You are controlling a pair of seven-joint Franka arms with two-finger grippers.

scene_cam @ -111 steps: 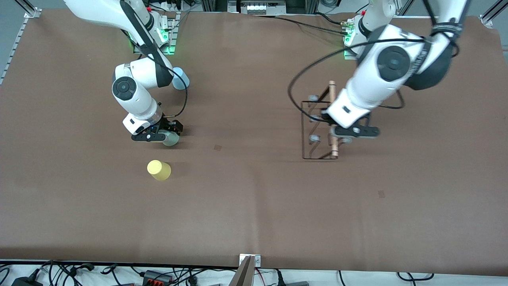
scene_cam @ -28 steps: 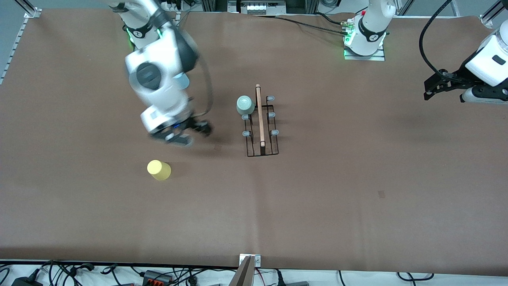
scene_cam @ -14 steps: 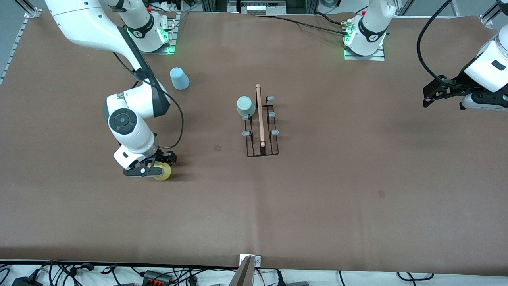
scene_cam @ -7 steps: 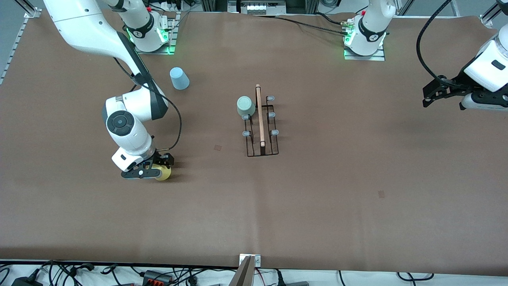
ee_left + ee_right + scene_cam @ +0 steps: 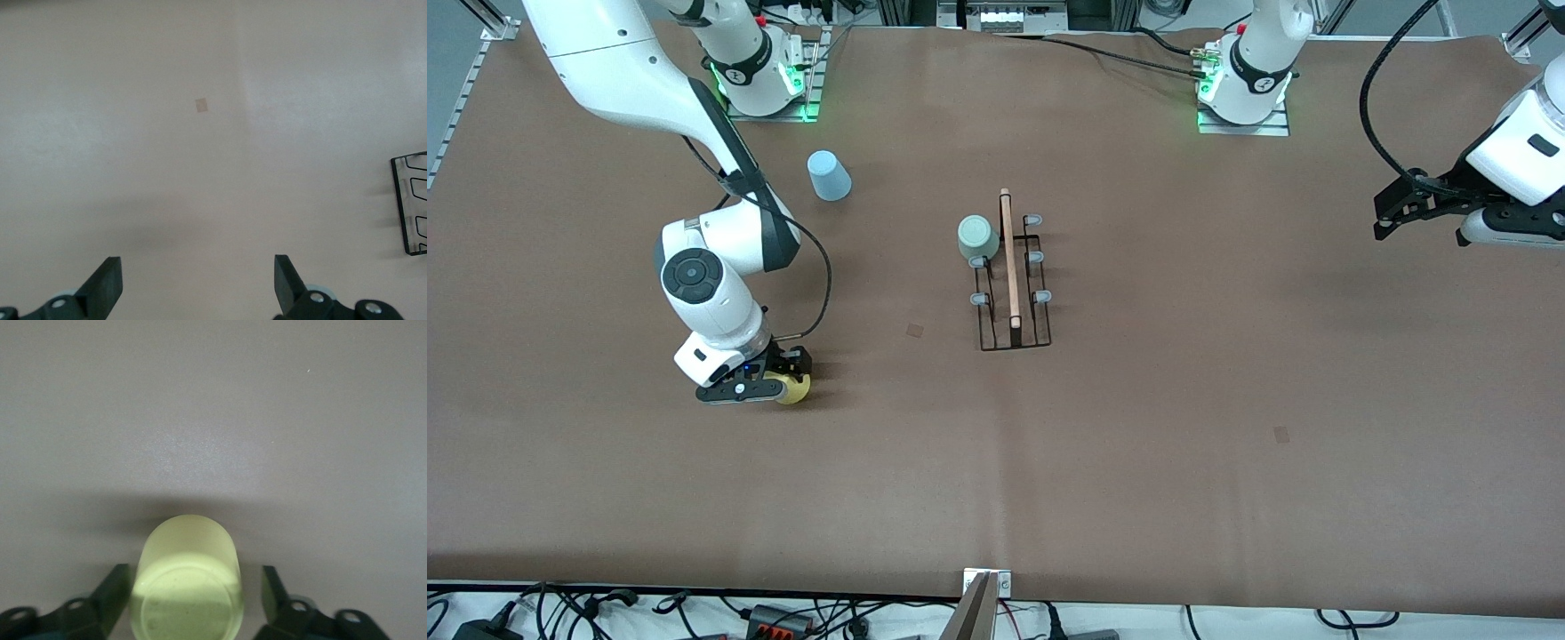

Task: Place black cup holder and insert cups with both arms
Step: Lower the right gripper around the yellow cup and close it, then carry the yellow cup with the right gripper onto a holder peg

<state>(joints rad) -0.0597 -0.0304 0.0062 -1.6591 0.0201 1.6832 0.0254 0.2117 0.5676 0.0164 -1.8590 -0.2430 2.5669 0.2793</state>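
The black cup holder (image 5: 1011, 267) stands mid-table with its wooden rod on top. The pale grey-green cup (image 5: 977, 237) sits upside down on one of its pegs, on the side toward the right arm's end. The light blue cup (image 5: 829, 175) stands upside down near the right arm's base. The yellow cup (image 5: 793, 388) stands upside down on the table. My right gripper (image 5: 769, 384) is low around it and open; in the right wrist view the cup (image 5: 189, 573) fills most of the gap between the fingers. My left gripper (image 5: 1427, 218) is open and empty, up over the left arm's end of the table.
The brown mat (image 5: 1138, 444) covers the whole table. A corner of the holder's wire base (image 5: 413, 207) shows in the left wrist view. Small tape marks lie on the mat (image 5: 915, 330) (image 5: 1281, 434). Cables run along the edge nearest the front camera.
My right gripper has shifted a little around the yellow cup. The left arm, the holder and the other cups have not moved.
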